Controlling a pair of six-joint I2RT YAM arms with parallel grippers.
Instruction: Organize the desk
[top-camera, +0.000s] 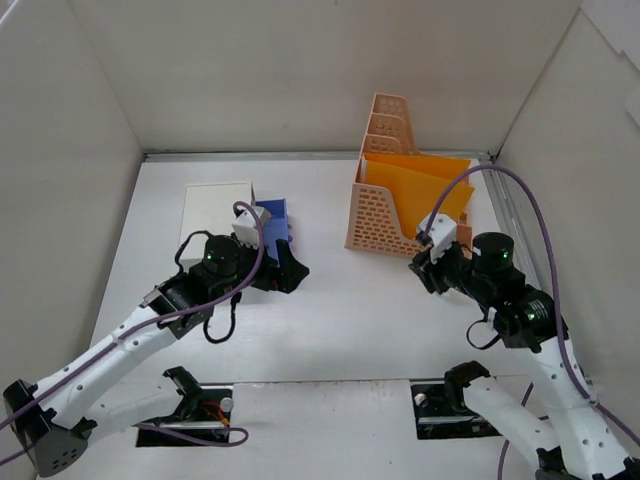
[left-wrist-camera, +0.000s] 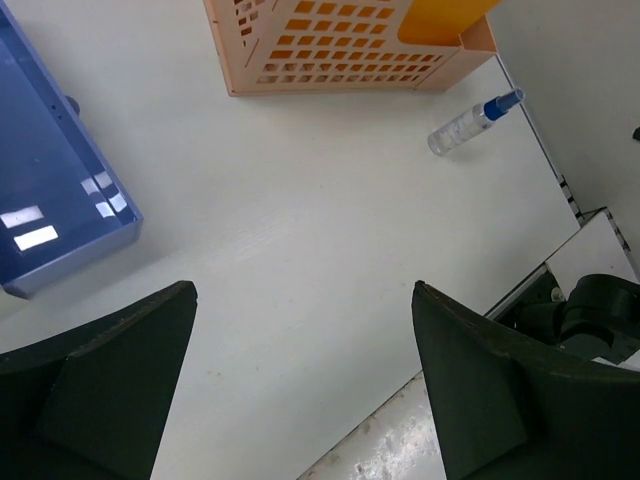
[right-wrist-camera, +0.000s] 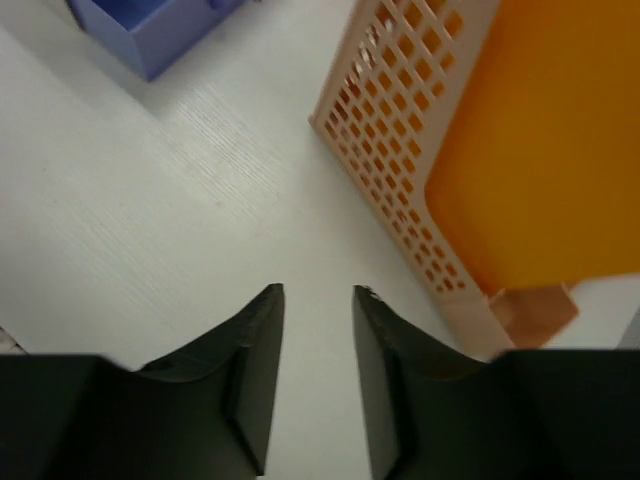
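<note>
The desk (top-camera: 350, 320) is a wide white tabletop. Over its left middle, my left gripper (top-camera: 290, 268) hovers just right of the blue drawer (top-camera: 272, 220). In the left wrist view this gripper (left-wrist-camera: 305, 290) is open wide, with only bare desk (left-wrist-camera: 330, 200) between its fingers. My right gripper (top-camera: 422, 268) hangs near the front right corner of the peach file organizer (top-camera: 385, 215). In the right wrist view that gripper (right-wrist-camera: 317, 292) stands open with a narrow gap and holds nothing. A small clear bottle with a blue cap (left-wrist-camera: 470, 122) lies on the desk beside the organizer.
Orange folders (top-camera: 420, 180) stand in the organizer. The white drawer unit (top-camera: 215, 205) sits at the back left with its blue drawer (left-wrist-camera: 50, 190) pulled out. Walls close in the desk on three sides. The arm bases sit at the near edge.
</note>
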